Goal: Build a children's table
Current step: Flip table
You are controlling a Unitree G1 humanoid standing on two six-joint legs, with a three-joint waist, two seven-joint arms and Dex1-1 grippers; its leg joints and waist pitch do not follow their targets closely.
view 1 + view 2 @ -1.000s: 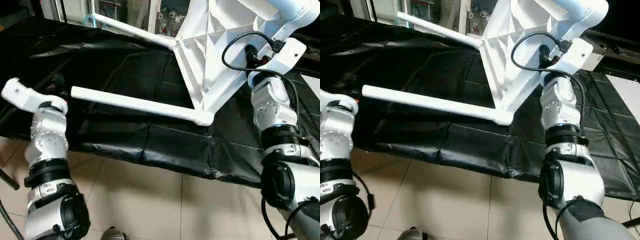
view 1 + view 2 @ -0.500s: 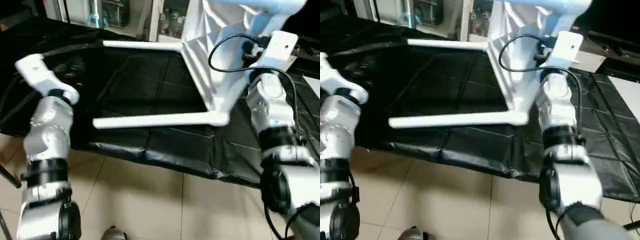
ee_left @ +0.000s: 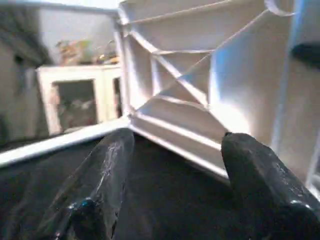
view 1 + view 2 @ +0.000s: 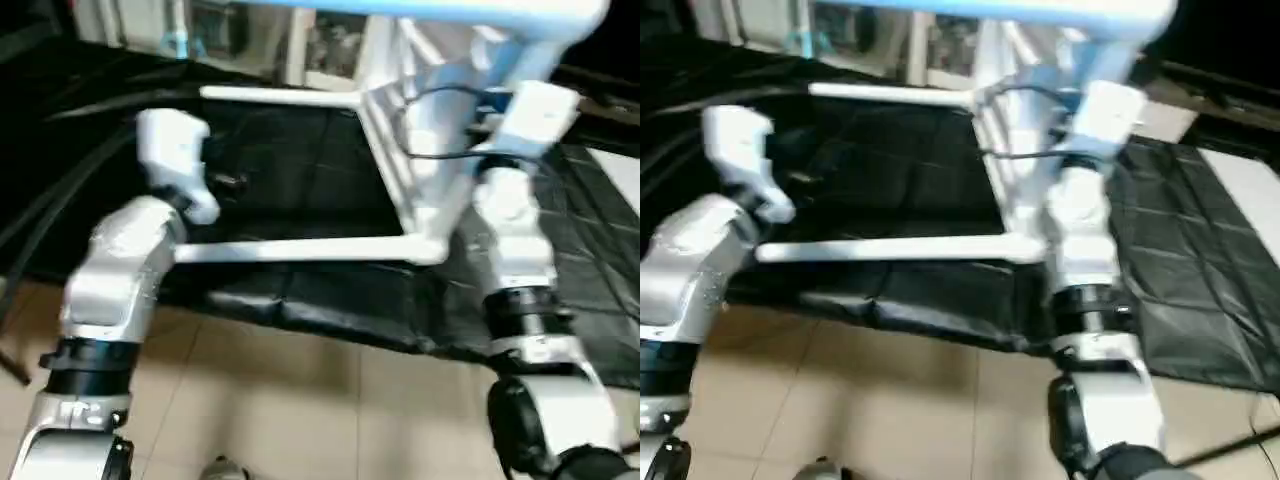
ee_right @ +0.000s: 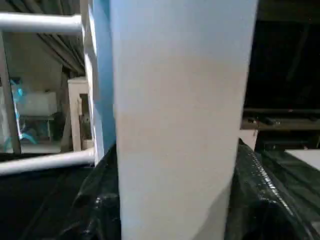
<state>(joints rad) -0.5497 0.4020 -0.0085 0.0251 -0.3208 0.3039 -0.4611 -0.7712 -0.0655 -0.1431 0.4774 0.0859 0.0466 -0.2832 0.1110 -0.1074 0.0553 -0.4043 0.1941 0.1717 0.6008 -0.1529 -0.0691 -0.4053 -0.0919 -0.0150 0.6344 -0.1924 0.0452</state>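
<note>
The children's table stands tipped on its edge on the black-covered worktable (image 4: pixel 280 170), its ribbed, X-braced tabletop underside (image 4: pixel 410 150) facing my left arm. Three white legs stick out of it sideways: a near one (image 4: pixel 300 250), a far one (image 4: pixel 280 96) and an upper one (image 4: pixel 450 12). My right gripper (image 5: pixel 175 200) is shut on the tabletop's white side edge, its black fingers (image 5: pixel 100 205) pressed against both sides. My left gripper (image 3: pixel 175 155) is open, with nothing between its fingers (image 3: pixel 105 175), and points at the ribbed underside (image 3: pixel 190 85) from a short way off, above the near leg.
The worktable's front edge (image 4: pixel 330 320) drops to a tiled floor (image 4: pixel 300 400) just below the near leg. A white cabinet (image 3: pixel 75 95) stands beyond the table at the back. Black cables (image 4: pixel 60 200) run across the cover at the left.
My left arm has swung up and in from the left edge towards the table's underside. The table has turned, and its near leg now lies level along the front edge.
</note>
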